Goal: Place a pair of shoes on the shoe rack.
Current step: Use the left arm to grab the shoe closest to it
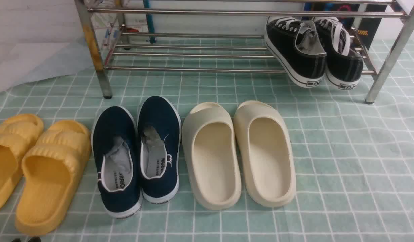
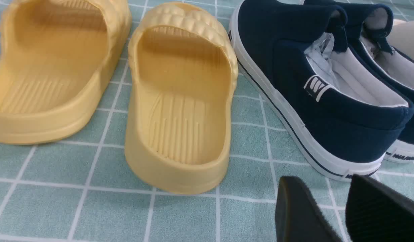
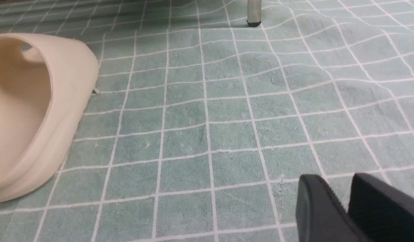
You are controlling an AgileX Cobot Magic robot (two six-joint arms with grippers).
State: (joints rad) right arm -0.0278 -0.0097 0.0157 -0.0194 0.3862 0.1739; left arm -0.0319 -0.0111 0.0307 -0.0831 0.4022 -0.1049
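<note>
The pair of navy-blue slip-on shoes stands side by side on the green checked cloth, the left shoe [image 1: 116, 158] and the right shoe [image 1: 160, 148], heels toward me. The chrome shoe rack [image 1: 193, 55] stands behind them. In the left wrist view my left gripper [image 2: 323, 183] hangs just behind the heel of the near navy shoe [image 2: 314, 101]; its fingers are slightly apart and empty. Its tips just show in the front view [image 1: 25, 239]. My right gripper [image 3: 334, 183] is partly open and empty over bare cloth, out of the front view.
Black lace-up sneakers [image 1: 311, 50] sit on the rack's lower tubes at right. Cream slides [image 1: 240, 151] lie right of the navy shoes, one also in the right wrist view [image 3: 35, 111]. Yellow slides [image 1: 35, 168] lie left. A rack leg [image 3: 254, 11] stands ahead of the right gripper.
</note>
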